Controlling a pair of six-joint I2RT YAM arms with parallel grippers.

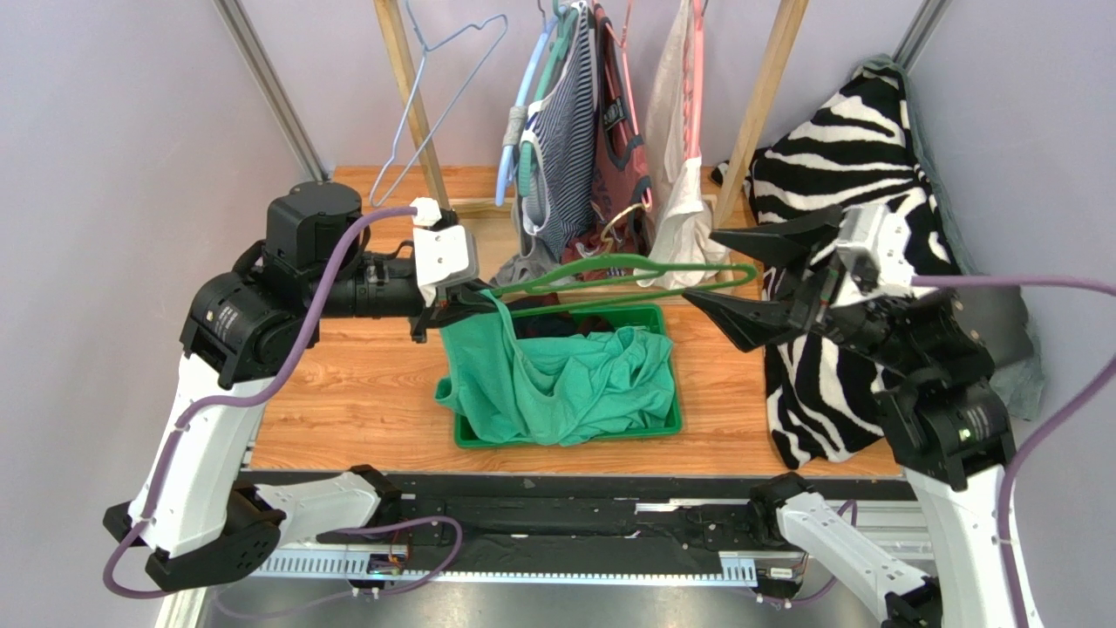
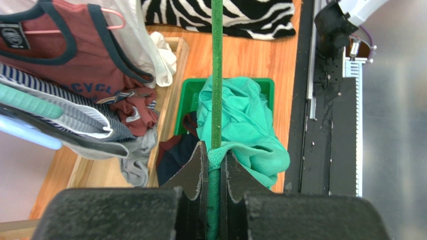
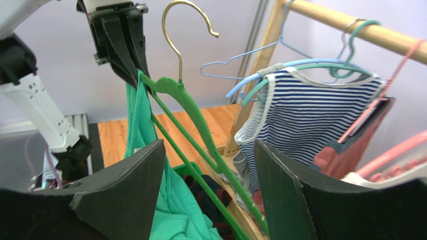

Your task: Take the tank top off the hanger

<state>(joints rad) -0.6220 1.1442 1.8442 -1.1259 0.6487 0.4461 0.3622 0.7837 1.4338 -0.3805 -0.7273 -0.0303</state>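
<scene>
One tank top [image 2: 243, 120] strap pinched with hanger [image 2: 216, 75] in left fingers [image 2: 193, 172], right fingers [image 3: 130, 190] spread empty

print: blue block letters "CYCL", the remainder lost in folds, on the chest of the maroon cotton tank top with navy trim [image 2: 60, 55] | tag: small black neck label [image 2: 12, 35] inside that top's collar, pale marks too small to read | other: nothing else legible

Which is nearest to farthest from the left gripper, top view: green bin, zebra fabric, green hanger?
1. green hanger, one end clamped in the left gripper.
2. green bin, just below and right, table centre.
3. zebra fabric, far right.
</scene>
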